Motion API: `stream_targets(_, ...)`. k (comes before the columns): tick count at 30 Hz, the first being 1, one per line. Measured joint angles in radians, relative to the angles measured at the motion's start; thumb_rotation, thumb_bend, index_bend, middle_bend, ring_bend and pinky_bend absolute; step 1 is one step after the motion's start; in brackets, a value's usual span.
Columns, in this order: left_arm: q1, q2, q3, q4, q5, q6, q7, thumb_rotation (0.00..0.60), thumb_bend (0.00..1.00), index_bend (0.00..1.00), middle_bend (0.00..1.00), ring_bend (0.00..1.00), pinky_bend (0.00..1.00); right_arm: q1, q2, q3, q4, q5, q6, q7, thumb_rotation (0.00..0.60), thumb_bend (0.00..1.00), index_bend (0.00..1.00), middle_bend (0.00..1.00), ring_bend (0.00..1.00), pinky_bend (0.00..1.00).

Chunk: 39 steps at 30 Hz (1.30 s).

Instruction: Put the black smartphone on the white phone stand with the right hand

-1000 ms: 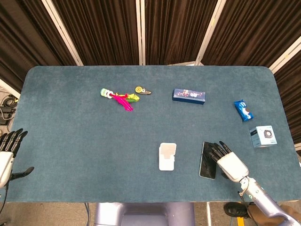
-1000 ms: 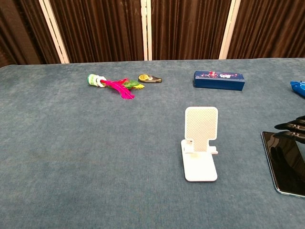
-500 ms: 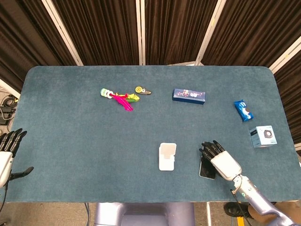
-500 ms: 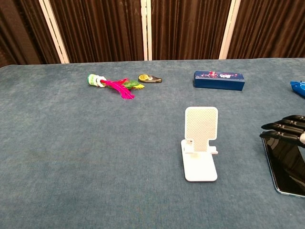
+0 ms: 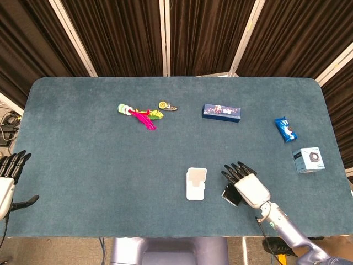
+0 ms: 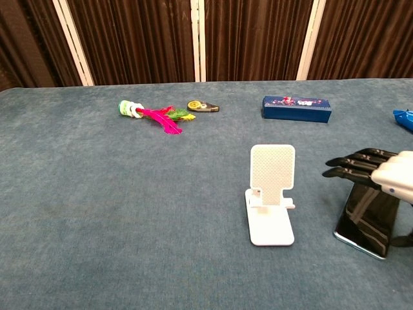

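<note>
The white phone stand stands upright near the table's front edge, its back plate facing me. Just right of it, my right hand lies over the black smartphone, fingers stretched across its far end, but does not grip it. In the head view only a corner of the phone shows from under the hand. In the chest view the phone slants, with its near end on the cloth. A small gap separates phone and stand. My left hand rests off the table's left edge, fingers apart, holding nothing.
A dark blue box lies behind the stand. A blue snack packet and a small pale blue box sit at the right. A pink feather toy and a small yellow-and-black dispenser lie at the back left.
My right hand has moved left over the phone and is still open. The phone has shifted left toward the stand and turned. The left hand has stayed still.
</note>
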Motion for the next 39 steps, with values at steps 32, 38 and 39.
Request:
stream_targets(32, -0.012, -0.012, -0.007, 0.005, -0.032, -0.023, 0.025, 0.6, 0.0, 0.0, 0.0, 0.0, 0.0, 0.235, 0.264, -0.104, -0.107, -0.225, -0.177, 0.041, 0.6, 0.0, 0.0, 0.0, 0.0, 0.0)
stream_targets(38, -0.018, -0.02, -0.013, 0.01, -0.055, -0.036, 0.04, 0.6, 0.0, 0.0, 0.0, 0.0, 0.0, 0.267, 0.241, -0.129, -0.024, -0.274, -0.17, 0.1, 0.6, 0.0, 0.0, 0.0, 0.0, 0.0)
stream_targets(39, -0.019, -0.022, -0.014, 0.011, -0.059, -0.039, 0.044, 0.6, 0.0, 0.0, 0.0, 0.0, 0.0, 0.272, 0.232, -0.135, -0.001, -0.285, -0.159, 0.118, 0.6, 0.0, 0.0, 0.01, 0.0, 0.0)
